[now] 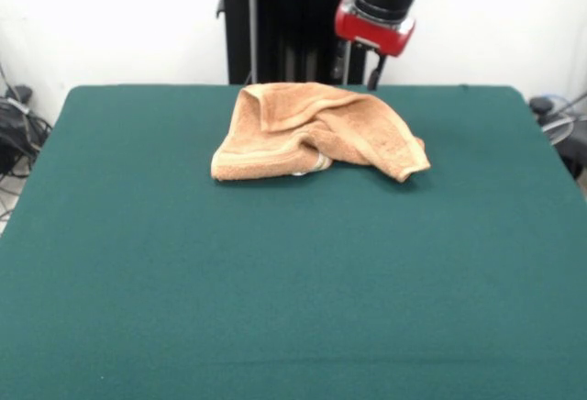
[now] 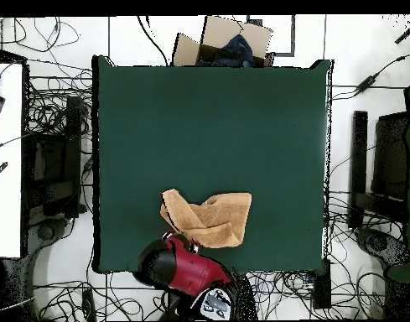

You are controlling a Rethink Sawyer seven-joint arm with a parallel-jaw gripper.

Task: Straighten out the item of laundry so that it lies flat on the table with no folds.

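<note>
Peach-orange terry cloth, a small hemmed towel (image 1: 316, 132) (image 2: 210, 219), lies crumpled on the large rectangular table (image 1: 293, 281) (image 2: 212, 126) covered in dark green felt-like fabric. No writing can be read anywhere; a pale bit at the towel's front edge in the front view may be a tag, but it is too small to tell. The cloth is folded over itself, with one hemmed border running along its near side and a corner jutting out to one side.

The robot's gripper (image 1: 374, 77) hangs from the red and black arm (image 1: 383, 1) (image 2: 187, 267), just behind the towel's far edge in the front view and a little above the table. Only a thin dark tip shows, but it is open. The towel sits just in front of and below the gripper, close to the robot's side of the table.

Behind the arm stands the black pedestal (image 1: 275, 19) against a white wall. In the overhead view, tangled black cables (image 2: 57, 109) cover the pale floor around the table, and an open brown cardboard box (image 2: 225, 42) sits beyond the table's far edge, well apart from the gripper.
</note>
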